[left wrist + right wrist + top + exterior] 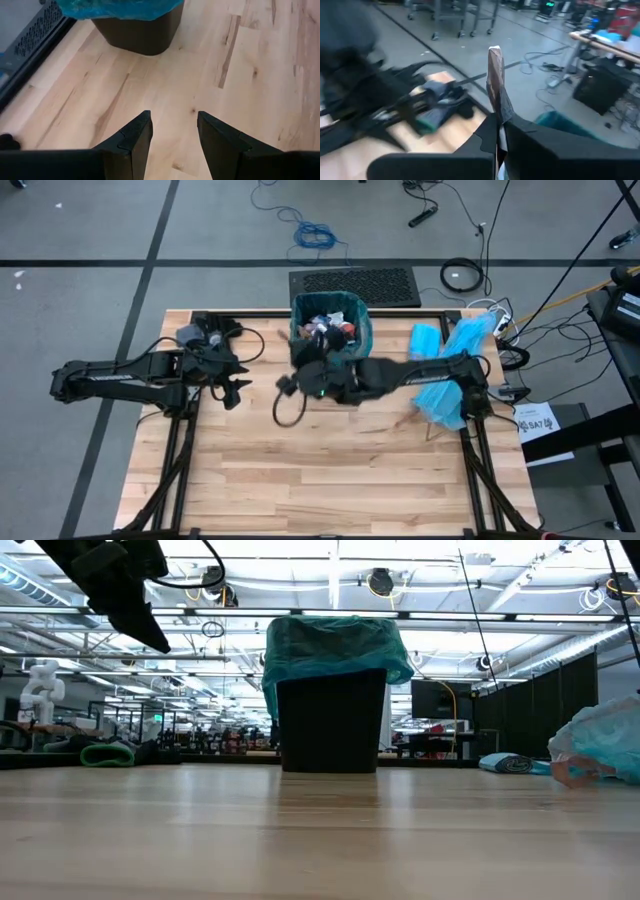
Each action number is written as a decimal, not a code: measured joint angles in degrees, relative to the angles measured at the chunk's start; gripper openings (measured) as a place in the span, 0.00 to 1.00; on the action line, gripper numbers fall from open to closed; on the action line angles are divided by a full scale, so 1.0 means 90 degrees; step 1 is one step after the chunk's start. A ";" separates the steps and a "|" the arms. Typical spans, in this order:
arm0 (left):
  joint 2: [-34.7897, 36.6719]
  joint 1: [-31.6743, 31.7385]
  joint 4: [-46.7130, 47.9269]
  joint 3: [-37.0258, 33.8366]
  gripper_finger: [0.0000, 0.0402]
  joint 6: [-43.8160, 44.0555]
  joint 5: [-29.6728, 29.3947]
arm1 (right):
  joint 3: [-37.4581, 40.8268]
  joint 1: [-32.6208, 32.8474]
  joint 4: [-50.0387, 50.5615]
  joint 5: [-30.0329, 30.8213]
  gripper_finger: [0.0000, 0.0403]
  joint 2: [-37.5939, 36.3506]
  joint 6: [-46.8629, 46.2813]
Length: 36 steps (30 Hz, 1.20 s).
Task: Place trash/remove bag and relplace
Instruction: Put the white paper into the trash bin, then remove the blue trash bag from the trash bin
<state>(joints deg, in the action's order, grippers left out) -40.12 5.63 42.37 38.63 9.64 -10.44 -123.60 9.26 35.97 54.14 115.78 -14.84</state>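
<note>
Mid-table, just in front of the bin (335, 330), the right gripper (300, 377) is clamped tight on a thin brown-and-white scrap (496, 80); the wrist view shows it pinched at its lower end and sticking up between the fingers. Left gripper (172, 137) hovers off to the left over bare wood, jaws spread, holding nothing.

Behind them the black bin sits near the table's far edge, the teal bag (335, 645) folded over its rim, trash (328, 326) already piled inside. Pale blue plastic bags (445, 370) lie on the right side under the right arm.

Risks as I see them:
- The grip is only on the scrap's edge, so a quick swing to the bin could let it slip out onto the table.
- The bin looks fairly full, so a low release could bounce the piece off the pile.
- The right gripper is above rim height by the bin's front corner; dipping too early could catch the liner overhang and drag the bag off the rim.
</note>
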 joint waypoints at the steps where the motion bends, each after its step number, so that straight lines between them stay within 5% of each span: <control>1: 0.0000 0.0000 -0.0003 0.0000 0.40 0.0079 0.0000 | -0.0096 -0.0098 0.0069 -0.0005 0.00 -0.0021 0.0005; 6: 0.0000 0.0000 -0.0046 -0.0001 0.40 0.0178 -0.0058 | -0.0278 -0.0710 0.1033 -0.0369 0.00 -0.0283 -0.1110; 12: 0.0000 0.0000 -0.0041 0.0000 0.40 0.0214 -0.0079 | -0.0278 -0.1734 0.2685 -0.2668 0.00 -0.0574 -0.2588; 17: 0.0000 0.0000 -0.0044 0.0000 0.40 0.0217 -0.0086 | -0.0278 -0.2365 0.2998 -0.4013 0.00 -0.0597 -0.2494; 21: 0.0000 0.0000 -0.0091 0.0000 0.40 0.0218 -0.0102 | -0.0278 -0.2737 0.3025 -0.4346 0.06 -0.0592 -0.2120; 36: 0.0000 0.0000 -0.1308 0.0000 0.40 0.0380 -0.0238 | -0.0278 -0.3767 0.3707 -0.5420 0.49 -0.0592 -0.0356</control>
<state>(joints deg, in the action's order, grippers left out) -40.12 5.63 30.59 38.63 13.07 -12.59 -126.10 -24.64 69.33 5.36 110.45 -18.04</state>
